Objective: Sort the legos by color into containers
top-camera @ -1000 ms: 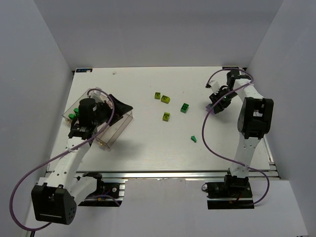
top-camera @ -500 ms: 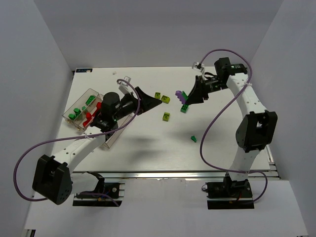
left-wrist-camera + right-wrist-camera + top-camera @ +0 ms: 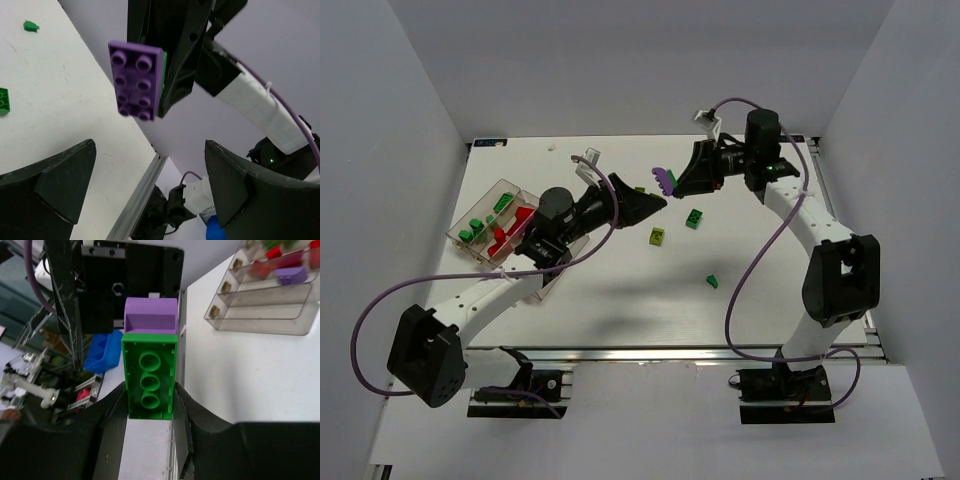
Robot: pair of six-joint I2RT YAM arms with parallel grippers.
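My right gripper (image 3: 682,183) is raised above the table's middle back, shut on a purple brick (image 3: 665,181) stuck to a green brick (image 3: 150,374). In the right wrist view the green brick sits between my fingers (image 3: 149,400) with the purple one (image 3: 150,315) beyond it. My left gripper (image 3: 645,205) is open and empty and points at this pair. In the left wrist view the purple brick (image 3: 135,80) hangs ahead of my wide-open left gripper (image 3: 150,185). The clear divided tray (image 3: 552,272) lies at the left and holds green, red and purple bricks.
Loose bricks lie on the table: a green one (image 3: 694,217), a yellow-green one (image 3: 658,236), a small green one (image 3: 712,281) and a yellow-green one (image 3: 641,190) by the left gripper. Grey walls enclose the table on three sides. The tray also shows in the right wrist view (image 3: 260,315).
The right arm swung from the right side to the middle, lifting the purple-and-green pair. The left gripper left the tray and reached right toward it, jaws open.
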